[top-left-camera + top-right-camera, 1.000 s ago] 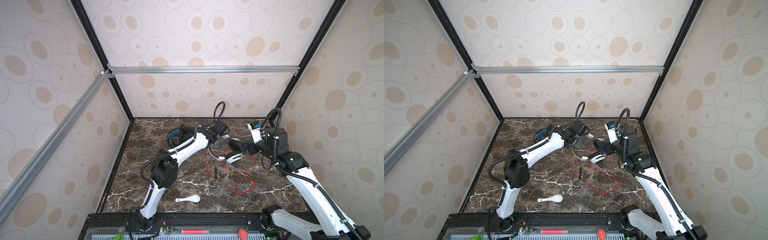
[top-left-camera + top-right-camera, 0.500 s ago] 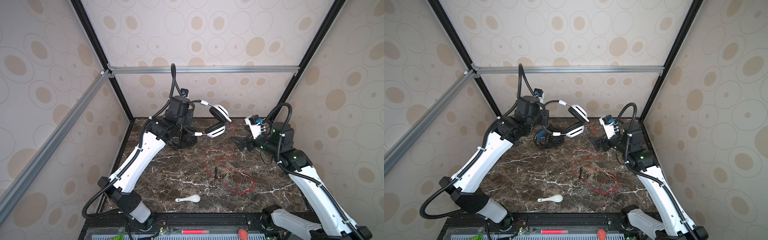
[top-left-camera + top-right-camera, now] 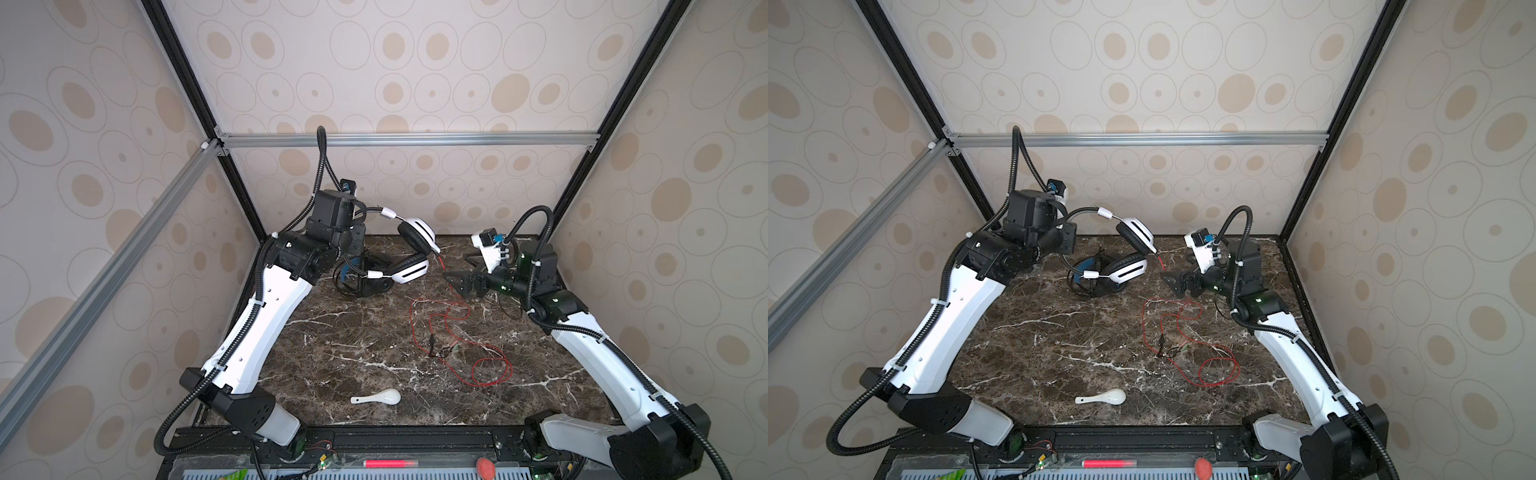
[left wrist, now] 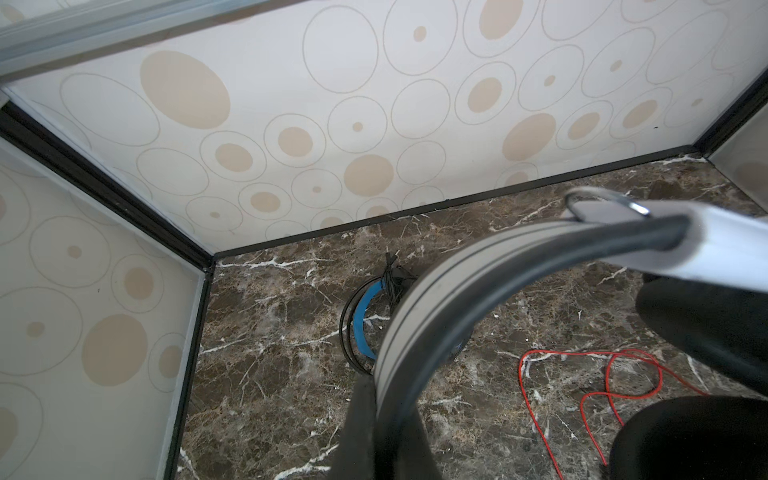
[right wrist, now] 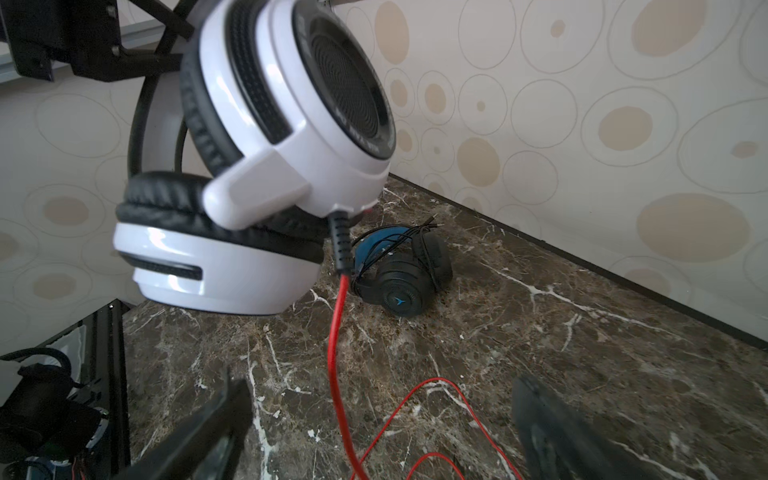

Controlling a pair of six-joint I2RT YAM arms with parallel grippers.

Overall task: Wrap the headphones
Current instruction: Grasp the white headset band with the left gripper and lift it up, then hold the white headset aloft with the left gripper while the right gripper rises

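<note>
**Left pincer** (image 3: 360, 217): raised above the rear left of the desk (image 3: 332, 353). Pressed together on the band of the white headset; in the left wrist view the band runs up between the two dark fingers (image 4: 359, 436).

**Black headset** (image 3: 365, 279): lies on the desk near the back wall, below the left pincer and apart from it. One earcup faces up. The blue inner band shows in both wrist views, and a thin black cord crosses it.

**White headset** (image 3: 415, 243): held clear of the desk by its band, hanging out to the right of the left pincer. Two white earcups with black pads, one above the other in both top views. In both top views the lower cup overlaps the black headset behind it; the right wrist view shows open space between the two.

**Red cord** (image 5: 333, 332): leaves a black sleeve under the upper earcup and drops to the desk. It then lies in loose loops across the right centre. A small dark piece sits partway along it, among the loops.

**Spoon** (image 3: 378, 398): small, white, on the front centre of the desk. Well apart from the cord loops and from both headsets.

**Right pincer** (image 3: 455, 268): low over the rear right of the desk, pointing towards the white headset. Spread wide and gripping nothing. In the right wrist view the hanging cord falls between its two fingers (image 5: 208, 424); whether it touches either cannot be told.
</note>
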